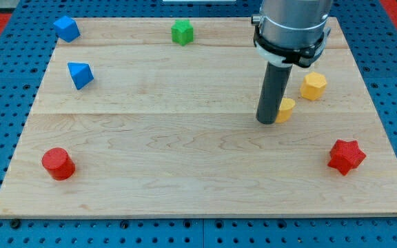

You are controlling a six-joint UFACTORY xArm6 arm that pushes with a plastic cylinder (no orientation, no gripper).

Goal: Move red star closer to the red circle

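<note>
The counter (185, 138) was pale, smooth wood with visible grain. The red star (346, 156) and red circle (58, 163) looked like matt plastic, perhaps.

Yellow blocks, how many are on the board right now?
2. One yellow hexagon block sits near the view's right edge. A second yellow block lies lower left of it, right beside my tip, partly hidden by the rod, so its shape is unclear.

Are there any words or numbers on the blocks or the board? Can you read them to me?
None: no words, numbers or signs show anywhere.
The red star, red circle, blue blocks, green block, yellow blocks and wooden board are plain.
My tip sits beside the small yellow block, unmarked too.
</note>
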